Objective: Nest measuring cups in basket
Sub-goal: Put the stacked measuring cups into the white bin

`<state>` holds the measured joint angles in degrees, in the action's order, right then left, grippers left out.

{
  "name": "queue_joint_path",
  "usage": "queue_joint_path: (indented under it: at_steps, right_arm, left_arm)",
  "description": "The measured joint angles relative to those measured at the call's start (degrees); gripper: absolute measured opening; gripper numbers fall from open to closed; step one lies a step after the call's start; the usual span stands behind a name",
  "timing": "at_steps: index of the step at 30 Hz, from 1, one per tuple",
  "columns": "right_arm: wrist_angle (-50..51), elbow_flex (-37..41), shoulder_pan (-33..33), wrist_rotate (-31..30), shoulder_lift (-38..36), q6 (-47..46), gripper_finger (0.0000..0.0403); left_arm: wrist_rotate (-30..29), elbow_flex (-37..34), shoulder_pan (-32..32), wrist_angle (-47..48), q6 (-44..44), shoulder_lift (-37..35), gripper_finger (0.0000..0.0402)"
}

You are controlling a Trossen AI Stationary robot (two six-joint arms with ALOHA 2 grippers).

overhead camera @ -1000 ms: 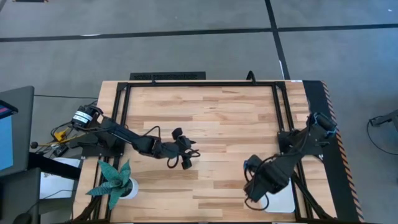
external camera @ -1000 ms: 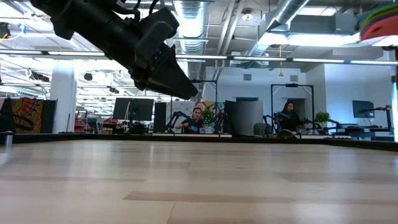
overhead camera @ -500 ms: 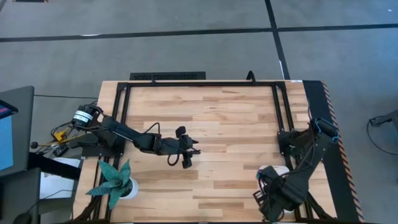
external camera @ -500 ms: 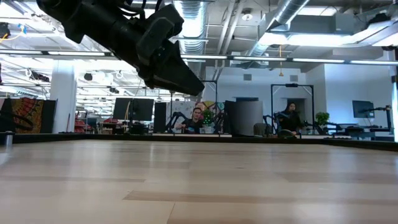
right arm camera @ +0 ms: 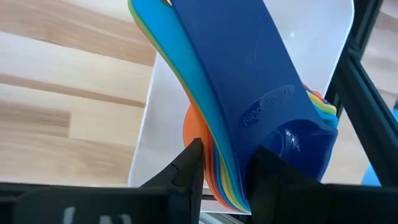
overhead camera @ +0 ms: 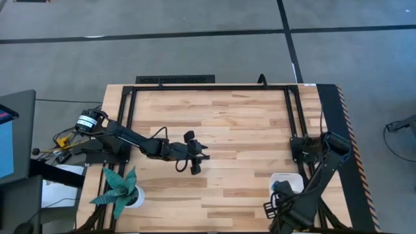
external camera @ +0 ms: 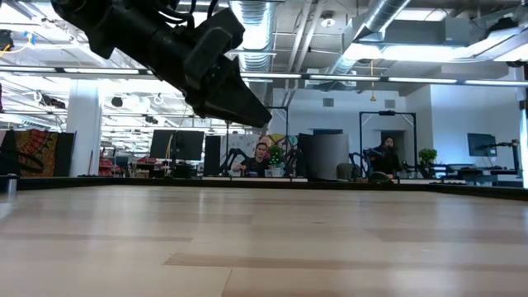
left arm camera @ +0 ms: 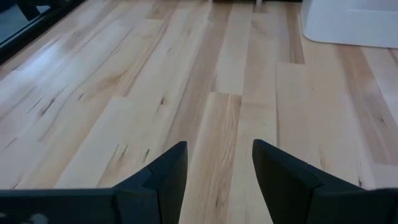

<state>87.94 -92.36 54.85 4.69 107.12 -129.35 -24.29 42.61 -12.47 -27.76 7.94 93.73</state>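
The measuring cups point(right arm camera: 249, 93) are nested into one stack, with a dark blue cup outermost and teal, green, yellow and orange edges beside it. My right gripper point(right arm camera: 227, 171) is shut on this stack over the white basket point(right arm camera: 158, 118), which lies at the table's near right corner point(overhead camera: 286, 181). In the high view my right gripper point(overhead camera: 281, 200) hangs above the basket's near part. My left gripper point(overhead camera: 195, 160) hovers open over bare wood near the table's middle, holding nothing. It also shows in the left wrist view point(left arm camera: 217, 168). My right gripper pinches the nested stack between its two fingers point(right arm camera: 189, 165), by the bowl end point(right arm camera: 230, 155). One finger lies against the dark blue cup and the other against the orange side. The fingers point steeply down. The flat handles point(right arm camera: 217, 43) reach past the fingertips over the basket.
A teal spiky plant in a white pot point(overhead camera: 120, 190) stands at the near left corner. Black frame rails point(overhead camera: 214, 88) run round the table's edges. People sit in the room beyond the far edge point(external camera: 262, 157). Bare wood lies between the two arms.
My right gripper has swung toward the table's near right corner and come lower over the basket, rolling its wrist and carrying the cup stack. The stack has left the low view's top right corner. My left gripper has stayed open.
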Motion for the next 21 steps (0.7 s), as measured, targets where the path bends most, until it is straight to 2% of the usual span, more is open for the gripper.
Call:
queue_joint_path:
  at_steps: [9, 21]
  right_arm:
    - [0.3, 0.0, -0.8, 2.4, 3.0, -1.5, 0.012]
    - [-2.0, 4.9, -3.2, 4.5, 3.0, -2.7, 0.0122]
  left_arm:
    - [0.0, 0.0, 0.0, 0.5, -2.6, 0.0, 0.0172]
    - [0.0, 0.0, 0.0, 1.7, -4.9, 0.0, 0.0172]
